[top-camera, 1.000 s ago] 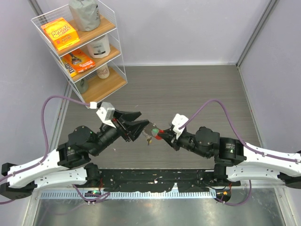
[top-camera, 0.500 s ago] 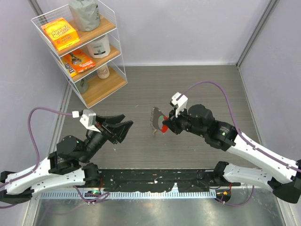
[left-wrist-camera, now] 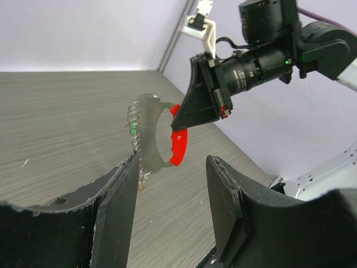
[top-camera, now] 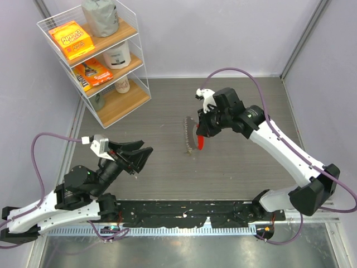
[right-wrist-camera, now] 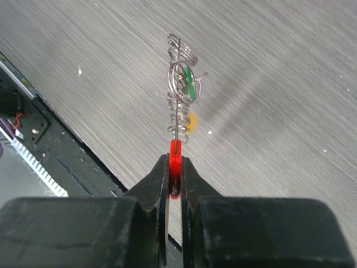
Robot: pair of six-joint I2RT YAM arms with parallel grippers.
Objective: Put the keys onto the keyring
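Observation:
My right gripper (top-camera: 202,133) is shut on the red crescent of the keyring (top-camera: 199,142) and holds it in the air over the table's middle. The silvery loop and chain (top-camera: 187,134) hang out to the left of it. In the right wrist view the red crescent (right-wrist-camera: 175,159) sits pinched between the jaws. The green key head (right-wrist-camera: 189,84) and the yellow key head (right-wrist-camera: 192,124) show among the silver rings (right-wrist-camera: 177,106). My left gripper (top-camera: 136,156) stands open and empty at the near left, apart from the keyring (left-wrist-camera: 177,146), which the left wrist view shows ahead of it.
A white wire shelf (top-camera: 95,61) with boxes and jars stands at the far left corner. Purple-grey walls close the table (top-camera: 240,106) at the back and right. The black base rail (top-camera: 184,215) runs along the near edge.
My right arm has come down and swung toward the far side with the keyring and keys in its grip. My left arm has drawn back to the near left, away from the keyring, jaws still open.

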